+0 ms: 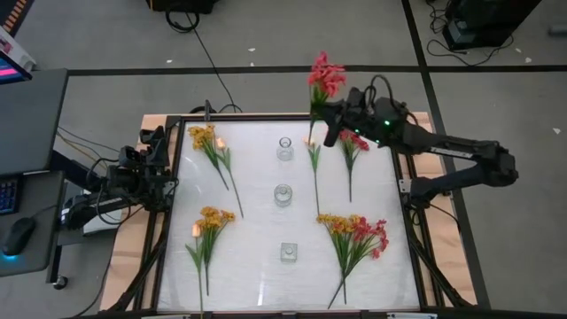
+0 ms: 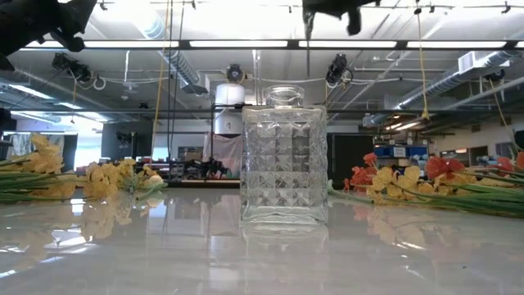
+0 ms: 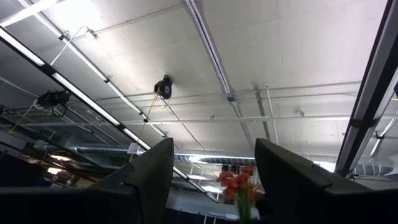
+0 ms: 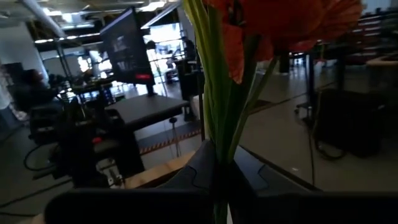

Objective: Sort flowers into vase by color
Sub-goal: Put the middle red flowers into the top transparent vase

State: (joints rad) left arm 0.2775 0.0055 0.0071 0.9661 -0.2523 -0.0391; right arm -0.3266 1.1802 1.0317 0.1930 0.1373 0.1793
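Observation:
My right gripper (image 1: 330, 120) is high above the table's far middle, shut on a red flower (image 1: 325, 75). In the right wrist view the flower's red blossom (image 4: 280, 25) stands above the fingers. Three glass vases (image 1: 284, 149) (image 1: 283, 195) (image 1: 289, 252) stand in a row down the table's middle. The nearest one stands in the middle of the low view (image 2: 284, 156). Yellow sprigs (image 1: 210, 142) (image 1: 211, 221), a red sprig (image 1: 353, 146), three pale bud stems (image 1: 314, 168) and a mixed red and yellow bunch (image 1: 356, 235) lie flat on the table. My left gripper (image 3: 211, 180) is open and empty at the table's left edge, pointing at the ceiling. My right gripper pinches the red flower's green stem (image 4: 217, 158) between its two fingers, below the blossom. The fingers come about level from the table's right side and lie across the stem. The flower stands upright, lifted clear, and its lower stem (image 2: 307, 57) hangs below the gripper.
The table top is white and glossy (image 1: 257, 266) inside a black frame (image 1: 177, 177). Cables and a desk with a mouse (image 1: 18, 235) lie beyond the left edge. The low view shows the room beyond the table.

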